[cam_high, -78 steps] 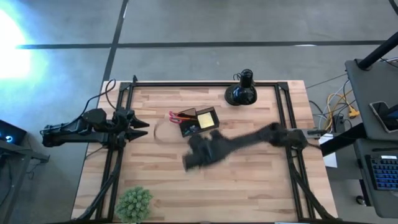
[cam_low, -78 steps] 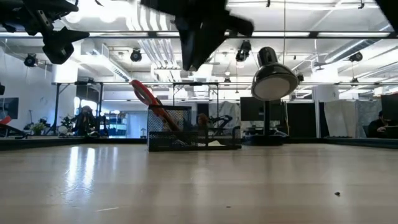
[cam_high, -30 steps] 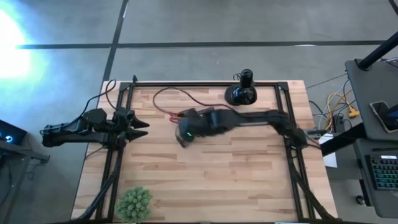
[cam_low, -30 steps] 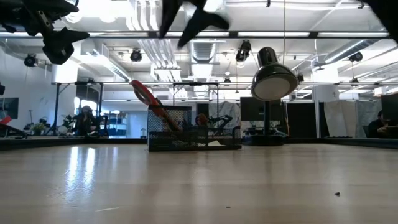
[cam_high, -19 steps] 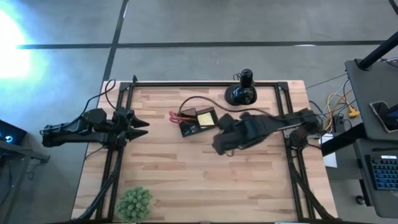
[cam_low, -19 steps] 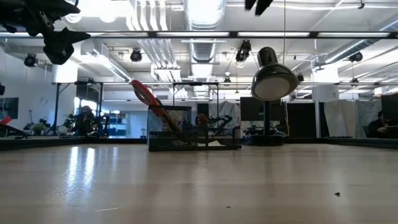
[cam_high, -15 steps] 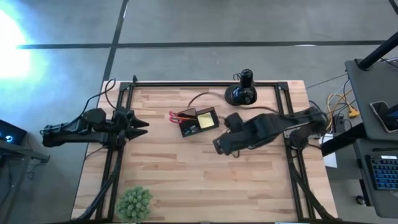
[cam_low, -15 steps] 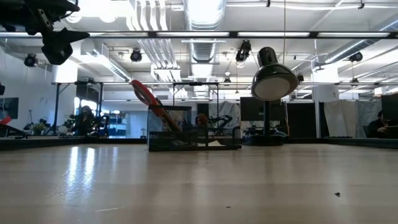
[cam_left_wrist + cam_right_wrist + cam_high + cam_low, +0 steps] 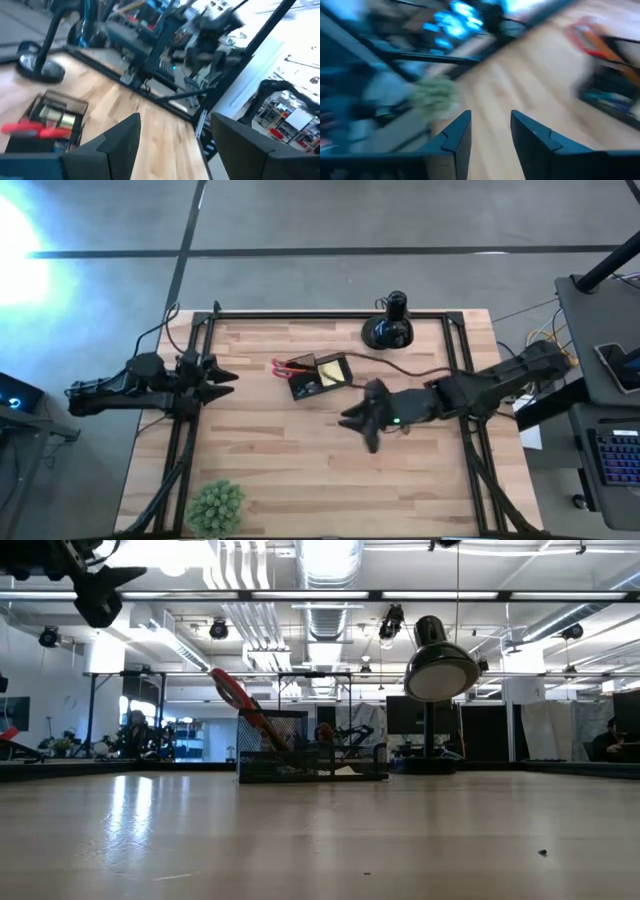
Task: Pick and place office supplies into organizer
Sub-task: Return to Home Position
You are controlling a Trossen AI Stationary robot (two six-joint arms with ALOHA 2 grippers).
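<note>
The organizer (image 9: pixel 322 375), on the table (image 9: pixel 300 480), holds the red-handled scissors (image 9: pixel 285 366) and sticky-note pad (image 9: pixel 331 370). The right gripper (image 9: pixel 358 423), spread open and empty, has drawn back off it to its near right. The left gripper (image 9: pixel 228 380), likewise spread, waits well to its left, so packing looks done.

Right wrist view, all streaks: scissors (image 9: pixel 591 38) red smear, organizer (image 9: pixel 616 92) dark blur running off edge, plant (image 9: pixel 435 97) green fuzz. From above, organizer's scissors and sticky-note pad can be made out. Low view crops my left gripper (image 9: pixel 112 595) at top.
</note>
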